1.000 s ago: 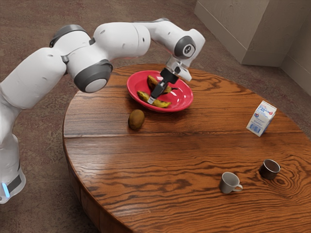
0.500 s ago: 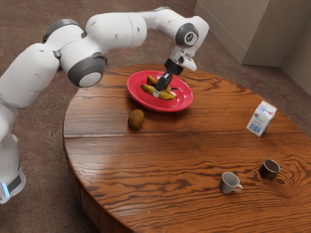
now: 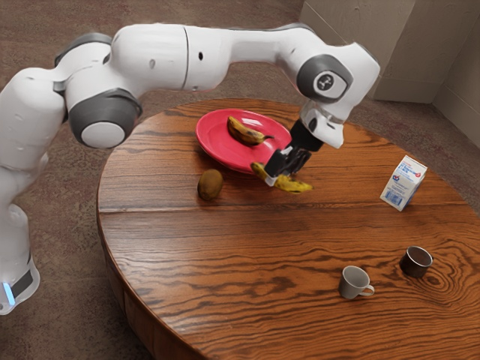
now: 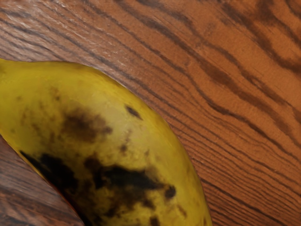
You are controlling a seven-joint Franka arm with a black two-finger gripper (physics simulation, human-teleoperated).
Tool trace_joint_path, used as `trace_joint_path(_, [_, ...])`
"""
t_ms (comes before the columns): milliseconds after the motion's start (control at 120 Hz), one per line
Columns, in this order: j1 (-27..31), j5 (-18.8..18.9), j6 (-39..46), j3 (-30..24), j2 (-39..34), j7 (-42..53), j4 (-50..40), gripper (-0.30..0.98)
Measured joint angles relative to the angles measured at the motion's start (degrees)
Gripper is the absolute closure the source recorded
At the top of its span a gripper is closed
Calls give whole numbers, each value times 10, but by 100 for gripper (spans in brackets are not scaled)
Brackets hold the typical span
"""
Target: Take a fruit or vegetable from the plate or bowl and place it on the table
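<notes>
Black two-finger claw (image 3: 282,175) closed on curved, dark-spotted yellow banana (image 3: 297,185), long axis crosswise beneath; next, likely lower onto round wooden worktop (image 3: 247,247).

The plate (image 3: 214,139) was red. The banana on it (image 3: 244,132) was yellow with dark patches; the other banana (image 3: 295,185), by its rim, yellow blotched brown and black. The brown table (image 3: 202,262) beneath had dark, wavy grain.

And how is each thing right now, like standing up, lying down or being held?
Held banana: unpeeled, spotty
Hand: shut on it
Other banana: unpeeled, lying down
Plate: right side up
Kiwi: whole
Carton: standing
Grey mug: upright
Dark cup: upright
</notes>
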Motion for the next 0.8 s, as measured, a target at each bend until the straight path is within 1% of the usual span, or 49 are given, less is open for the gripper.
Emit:
trace_joint_path(142, [-27, 3, 8, -1, 2, -8, 0, 53])
trace_joint_path(233, [-33, 3, 14, -2, 7, -13, 0, 53])
trace_joint_path(250, [-33, 4, 15, -2, 7, -14, 0, 51])
trace_joint_path(350, [-31, 6, 20, -2, 9, -17, 0, 26])
trace_joint_path(450, [-30, 7, 24, -2, 10, -20, 0, 13])
trace_joint_path(542, [-26, 20, 27, 3, 9, -21, 0, 7])
trace_joint_path(592, [-13, 31, 29, 7, 6, -21, 2, 5])
trace_joint_path(683, [4, 45, 32, 19, 4, -18, 3, 3])
trace_joint_path(800, [16, 52, 35, 24, 4, -14, 5, 1])
